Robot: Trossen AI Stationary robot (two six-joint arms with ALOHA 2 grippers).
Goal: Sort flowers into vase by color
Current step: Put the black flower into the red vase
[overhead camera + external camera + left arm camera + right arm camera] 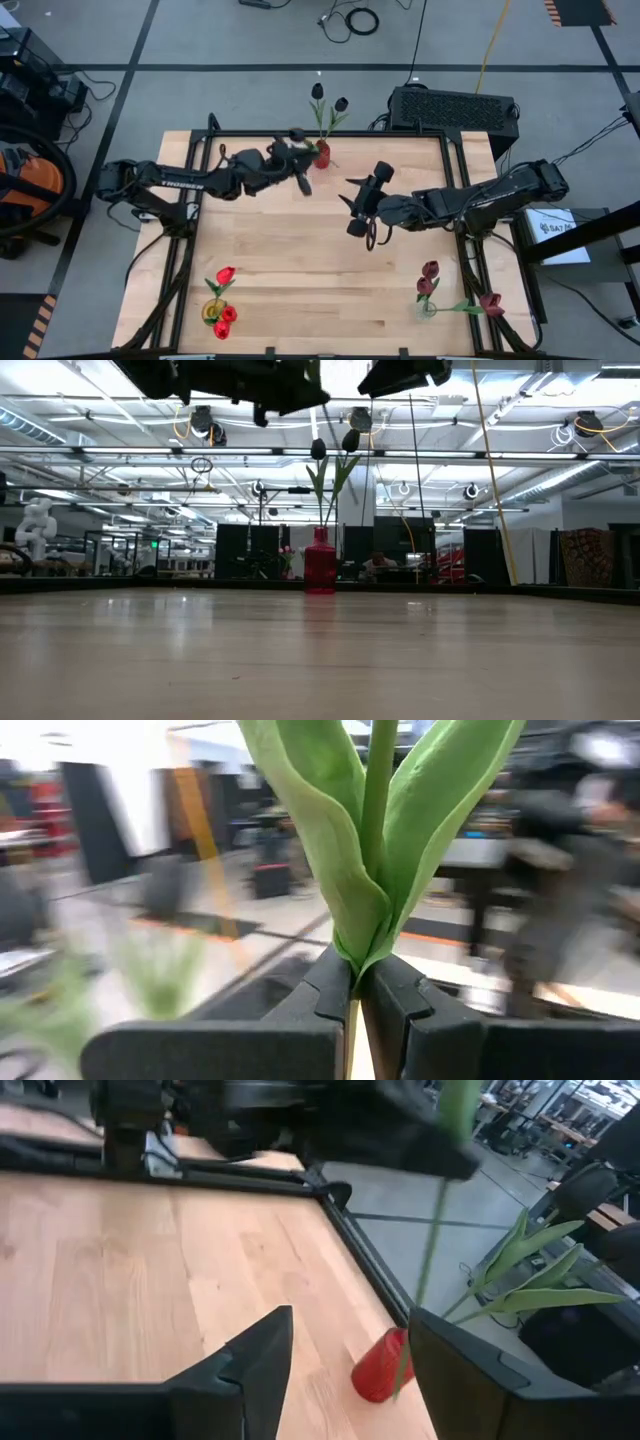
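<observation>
Left pincer [358,995] clenches a flower stem [375,810] above the red vase [322,154]; right pincer [345,1355] released.

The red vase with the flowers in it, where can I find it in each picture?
High view: the red vase stands at the table's far edge, middle, beside the left hand.
Low view: centre of the picture, at the table's far end.
Left wrist view: not in it; only a green stem pinched in that hand.
Right wrist view: low down, between the right hand's fingers.
Shared landmark: the green leaves rising above the vase.
</observation>
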